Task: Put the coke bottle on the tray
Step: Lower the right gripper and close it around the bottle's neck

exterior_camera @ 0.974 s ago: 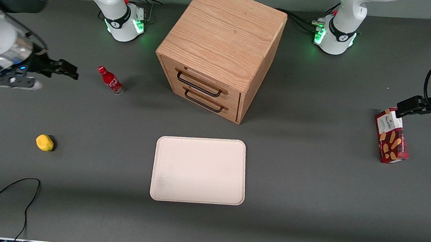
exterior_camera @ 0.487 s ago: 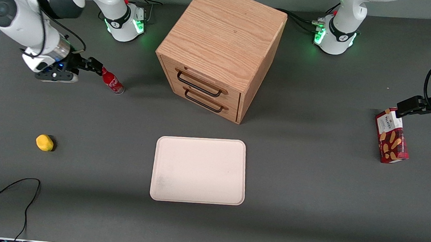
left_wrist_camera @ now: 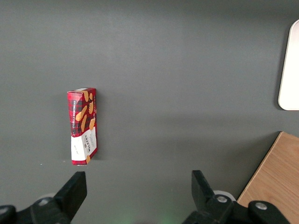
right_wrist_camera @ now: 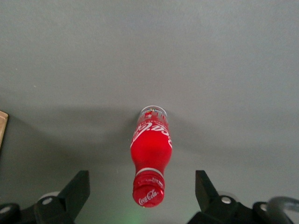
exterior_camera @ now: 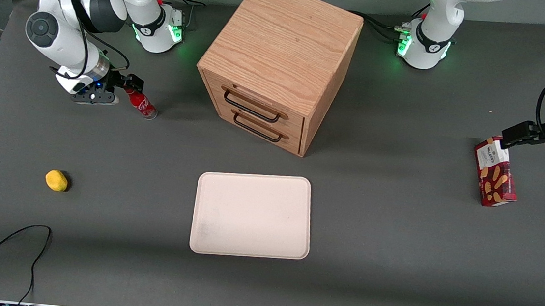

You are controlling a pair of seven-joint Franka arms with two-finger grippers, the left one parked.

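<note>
The coke bottle [exterior_camera: 141, 104] is a small slim red bottle with a red cap, standing upright on the grey table toward the working arm's end. The right wrist view shows it [right_wrist_camera: 151, 149] from above, cap and white script logo facing the camera. My gripper [exterior_camera: 133, 85] is open and hangs just above the bottle's cap. In the right wrist view the gripper [right_wrist_camera: 142, 191] has its two fingers spread wide, one on each side of the cap, touching nothing. The cream-white tray [exterior_camera: 252, 215] lies flat, nearer the front camera than the cabinet.
A wooden drawer cabinet [exterior_camera: 275, 62] with two black handles stands mid-table. A yellow object [exterior_camera: 56, 180] lies nearer the front camera than the bottle. A black cable [exterior_camera: 7, 248] curls near the front edge. A red biscuit box [exterior_camera: 495, 172] lies toward the parked arm's end.
My gripper has swung in from the table's end toward the bottle and now hangs over its cap. The bottle has not moved.
</note>
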